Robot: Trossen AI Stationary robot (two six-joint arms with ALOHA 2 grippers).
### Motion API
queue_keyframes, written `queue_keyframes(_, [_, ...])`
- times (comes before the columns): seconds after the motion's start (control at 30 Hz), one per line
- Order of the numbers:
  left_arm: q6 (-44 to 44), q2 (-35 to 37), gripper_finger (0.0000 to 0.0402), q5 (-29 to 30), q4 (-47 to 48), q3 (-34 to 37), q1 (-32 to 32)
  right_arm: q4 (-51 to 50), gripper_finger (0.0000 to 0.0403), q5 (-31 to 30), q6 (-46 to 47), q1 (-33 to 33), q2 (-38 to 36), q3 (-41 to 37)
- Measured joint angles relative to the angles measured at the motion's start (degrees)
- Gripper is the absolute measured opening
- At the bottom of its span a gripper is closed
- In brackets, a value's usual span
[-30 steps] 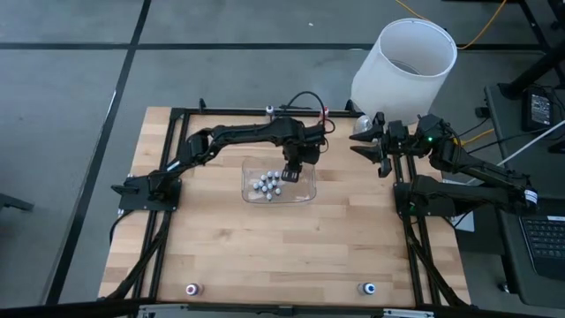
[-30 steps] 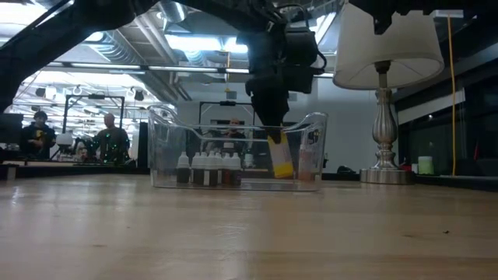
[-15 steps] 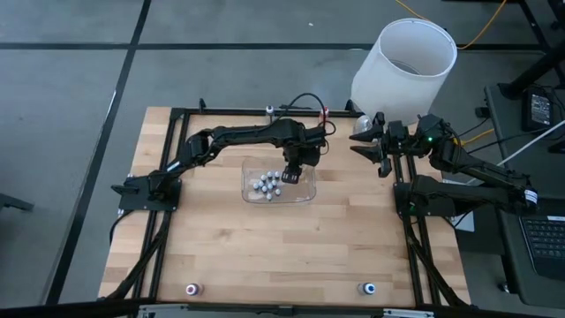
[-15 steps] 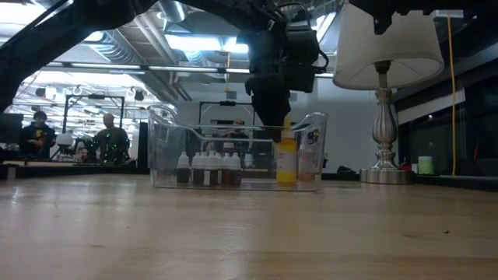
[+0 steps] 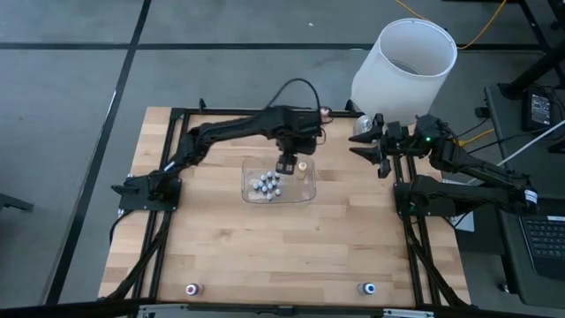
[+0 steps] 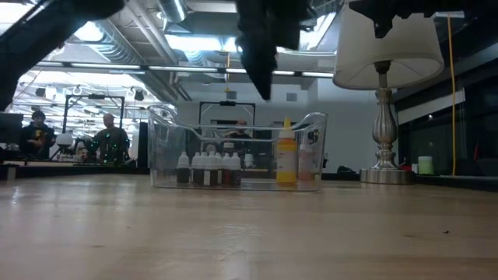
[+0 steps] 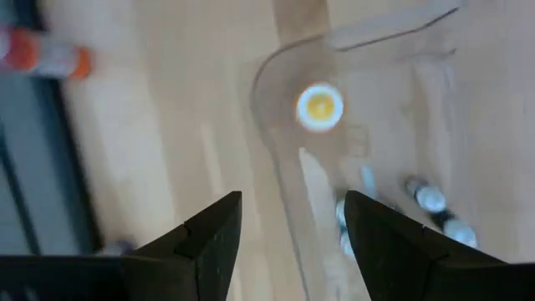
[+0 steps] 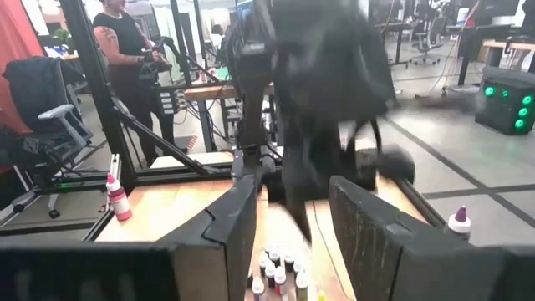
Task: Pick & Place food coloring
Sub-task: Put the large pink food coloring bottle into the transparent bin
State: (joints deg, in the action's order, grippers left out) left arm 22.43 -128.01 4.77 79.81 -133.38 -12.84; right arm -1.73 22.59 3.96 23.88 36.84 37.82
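Note:
A clear plastic bin (image 5: 279,202) (image 6: 163,148) stands mid-table. Inside it a yellow-orange food coloring bottle (image 5: 302,165) (image 6: 286,159) (image 7: 319,108) stands upright on its base near the bin's right end. Several small dark bottles with pale caps (image 5: 267,185) (image 6: 208,167) are clustered at its left. My left gripper (image 5: 287,163) (image 6: 263,78) (image 7: 292,209) hangs open above the bin, pointing down, with nothing between its fingers. My right gripper (image 5: 360,141) (image 8: 292,217) waits open and level at the table's far right.
A lamp with a white shade (image 5: 406,62) (image 6: 385,47) stands at the far right corner. Two small bottles (image 5: 192,288) (image 5: 368,288) sit at the near edge, and a pink one (image 8: 117,199) stands by the far frame rail. People show in the room behind.
My left gripper has let go of the yellow-orange bottle and risen straight up, clear of the bin's rim. The bottle, tilted in the fingers a second ago, now stands upright on the bin's floor by itself.

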Motion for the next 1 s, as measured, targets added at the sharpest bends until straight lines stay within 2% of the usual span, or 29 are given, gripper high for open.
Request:
queue_keyframes(0.17, [-7.85,6.43,0.0203,0.36,10.67,-0.66,-0.01,-0.91,0.0153,0.00,-0.22,0.00,0.07,0.00])
queue_keyframes(0.33, [-18.70,17.93,0.0197,-5.66,10.16,3.67,1.82,-1.03,0.0153,-0.03,-3.00,-0.11,0.13,0.00])
queue_keyframes(0.47, [-24.57,28.28,0.0190,-5.32,10.27,11.40,6.89,-1.03,0.0153,-0.43,-3.15,-0.15,0.13,0.00])
queue_keyframes(0.63, [-35.93,41.13,0.0185,-1.10,10.07,24.89,16.10,-1.01,0.0153,-0.44,-3.07,-0.15,0.13,0.00])
queue_keyframes(0.77, [-50.78,49.62,0.0187,0.30,9.82,36.71,25.16,-1.01,0.0153,-0.46,-3.01,-0.15,0.13,0.00])
queue_keyframes(0.9, [-65.47,56.04,0.0185,0.77,6.11,46.77,35.60,-1.04,0.0153,-0.46,-2.99,-0.16,0.13,0.00])
queue_keyframes(1.0, [-72.26,59.13,0.0182,2.31,1.41,53.27,44.24,-1.21,0.0153,-0.46,-3.00,-0.15,0.13,0.00])
